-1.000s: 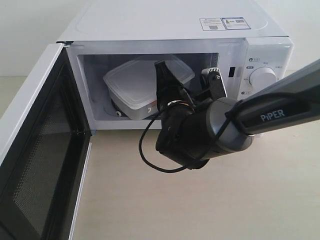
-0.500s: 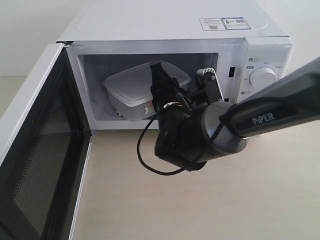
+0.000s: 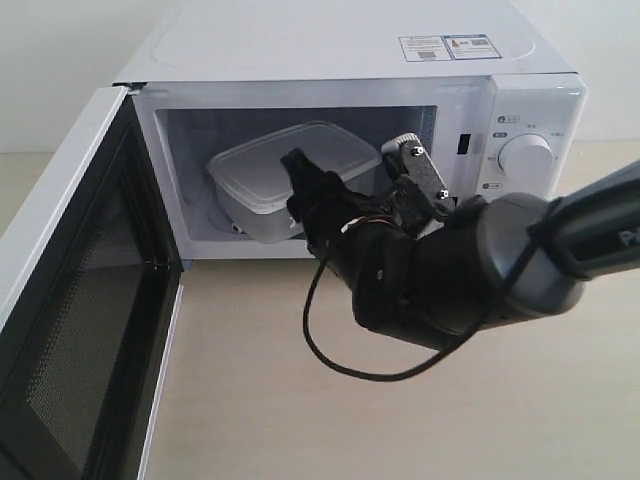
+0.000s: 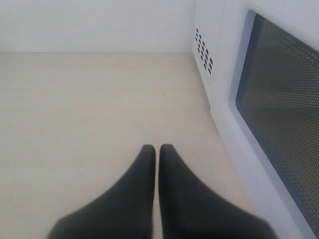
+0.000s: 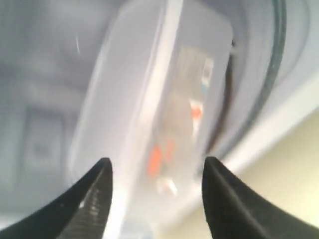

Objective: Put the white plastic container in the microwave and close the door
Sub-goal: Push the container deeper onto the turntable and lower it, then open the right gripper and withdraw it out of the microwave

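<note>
The white plastic container rests inside the microwave, lid up, its colourful label facing the opening. My right gripper is open just in front of the cavity, and its fingers are apart from the box with nothing between them. The door hangs wide open on the left, with its dark mesh window beside my left gripper. That gripper is shut and empty over the table, and the exterior view does not show it.
Two dials sit on the microwave's right panel, behind my right arm. A black cable loops under the right wrist above the beige table. Vent holes mark the microwave's side.
The container has dropped from a tilt to lie flat in the cavity. My right gripper has backed away from it toward the front and lower, with the arm swinging right.
</note>
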Tool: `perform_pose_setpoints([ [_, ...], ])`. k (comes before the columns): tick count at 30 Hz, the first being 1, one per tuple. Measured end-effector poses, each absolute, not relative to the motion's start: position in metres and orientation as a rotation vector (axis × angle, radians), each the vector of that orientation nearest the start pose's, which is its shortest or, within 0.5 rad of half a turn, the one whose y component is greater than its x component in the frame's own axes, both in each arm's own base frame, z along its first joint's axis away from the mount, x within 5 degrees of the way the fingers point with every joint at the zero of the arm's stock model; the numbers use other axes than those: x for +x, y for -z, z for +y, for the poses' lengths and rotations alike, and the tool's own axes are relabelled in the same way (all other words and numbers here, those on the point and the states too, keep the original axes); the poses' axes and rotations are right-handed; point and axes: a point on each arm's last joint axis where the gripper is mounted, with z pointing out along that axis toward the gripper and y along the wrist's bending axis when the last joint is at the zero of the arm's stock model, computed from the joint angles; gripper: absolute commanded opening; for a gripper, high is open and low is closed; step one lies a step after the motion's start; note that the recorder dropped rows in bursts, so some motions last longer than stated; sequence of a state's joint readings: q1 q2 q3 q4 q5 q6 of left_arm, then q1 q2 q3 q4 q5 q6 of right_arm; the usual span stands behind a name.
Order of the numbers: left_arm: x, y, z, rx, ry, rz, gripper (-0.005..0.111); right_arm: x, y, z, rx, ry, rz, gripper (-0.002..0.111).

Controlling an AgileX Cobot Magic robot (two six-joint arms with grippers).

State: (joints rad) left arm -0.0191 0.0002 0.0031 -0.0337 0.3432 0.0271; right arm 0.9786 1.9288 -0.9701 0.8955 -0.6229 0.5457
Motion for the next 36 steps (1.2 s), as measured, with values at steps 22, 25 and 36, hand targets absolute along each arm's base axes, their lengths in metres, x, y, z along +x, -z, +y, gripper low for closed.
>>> perform_pose_setpoints([
  [22, 0.054, -0.181, -0.002, 0.021, 0.027, 1.830, 0.004, 0.240, -0.118, 0.305, -0.540, -0.472, 1.854, 0.000],
  [25, 0.054, -0.181, -0.002, 0.021, 0.027, 1.830, 0.004, 0.244, -0.120, 0.308, -0.529, -0.472, 1.831, 0.000],
  [36, 0.054, -0.181, -0.002, 0.021, 0.027, 1.830, 0.004, 0.290, -0.118, 0.344, -0.456, -0.491, 1.801, 0.000],
])
